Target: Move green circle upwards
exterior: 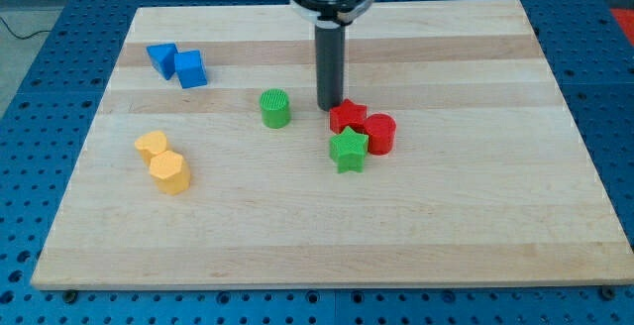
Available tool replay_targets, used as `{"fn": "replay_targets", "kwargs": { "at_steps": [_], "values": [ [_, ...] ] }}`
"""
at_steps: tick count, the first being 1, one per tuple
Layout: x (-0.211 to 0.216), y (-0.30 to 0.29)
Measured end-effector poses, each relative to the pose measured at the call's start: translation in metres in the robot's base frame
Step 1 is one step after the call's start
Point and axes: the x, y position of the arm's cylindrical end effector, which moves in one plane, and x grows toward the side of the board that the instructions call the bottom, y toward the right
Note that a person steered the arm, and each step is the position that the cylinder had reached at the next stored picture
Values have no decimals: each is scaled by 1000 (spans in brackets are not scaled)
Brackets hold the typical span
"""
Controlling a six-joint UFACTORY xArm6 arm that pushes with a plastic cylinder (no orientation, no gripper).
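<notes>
The green circle (275, 108), a short green cylinder, stands on the wooden board (327, 256) a little left of centre. My tip (328, 107) is down on the board to its right, a small gap away, and just above-left of the red star (348, 117). The red star touches a red cylinder (380, 133) on its right. A green star (349, 151) lies just below the red star.
Two blue blocks (178, 63) lie side by side at the upper left. Two yellow blocks (162, 162) lie at the left, one below the other. The board's edges border a blue perforated table (59, 28).
</notes>
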Motion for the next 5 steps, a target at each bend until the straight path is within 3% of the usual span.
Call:
{"fn": "replay_targets", "kwargs": {
  "at_steps": [3, 4, 5],
  "values": [
    [73, -89],
    [65, -113],
    [36, -98]
  ]
}}
